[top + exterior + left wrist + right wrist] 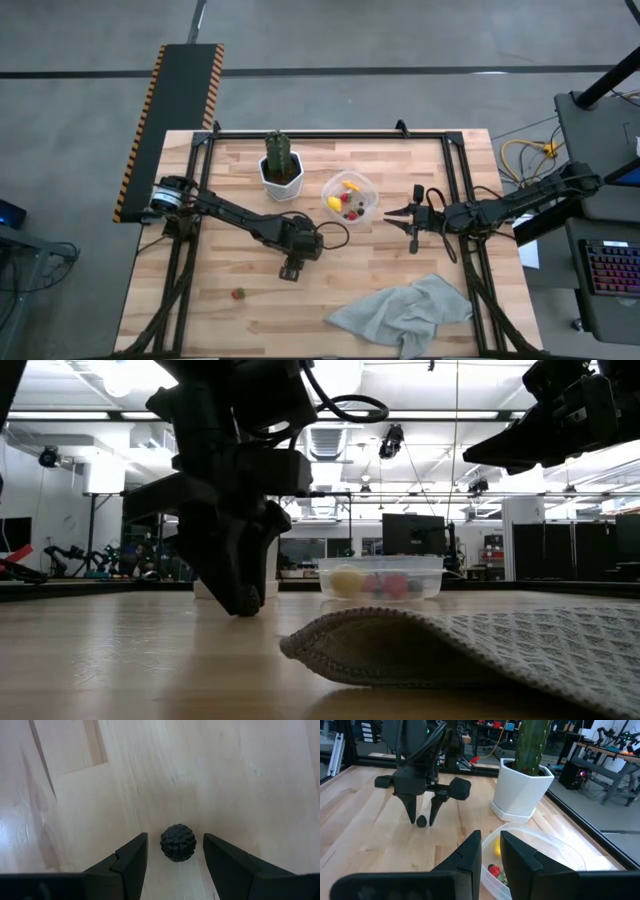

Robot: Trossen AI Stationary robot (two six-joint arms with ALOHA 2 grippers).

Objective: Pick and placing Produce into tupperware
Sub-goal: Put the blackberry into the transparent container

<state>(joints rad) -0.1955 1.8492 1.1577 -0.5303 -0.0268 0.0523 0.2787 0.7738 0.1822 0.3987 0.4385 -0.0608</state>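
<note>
The left claw point(291, 270) stood low over the wooden bench point(190, 300), pointing down, with its two fingers apart. Between them, in the left wrist view, lay a small dark berry point(178, 842) with a bumpy skin. It rested on the bench and a gap showed on each side, so it was not yet gripped. The right wrist view agreed: the berry point(421, 821) sat between the tips of that claw point(422, 817). The fingers seemed to straddle it in this way so that closing them would catch it in the middle.

The tupperware point(351, 197) stood near the middle of the bench, just beside the white plant pot point(282, 178) with the cactus. It was open on top and already held some produce, a yellow piece point(349, 187) and red ones point(347, 198) among them. One red strawberry piece point(238, 294) lay alone on the bench, apart from the container and nearer the front edge.

The right claw point(399, 216) waited above the bench beside the tupperware, its fingers a little apart and holding nothing. A grey cloth point(405, 312) lay crumpled near the front right, away from the work.

I judged that the grasp was the step in hand, and that such a small round thing could easily roll away if the fingers closed unevenly.
</note>
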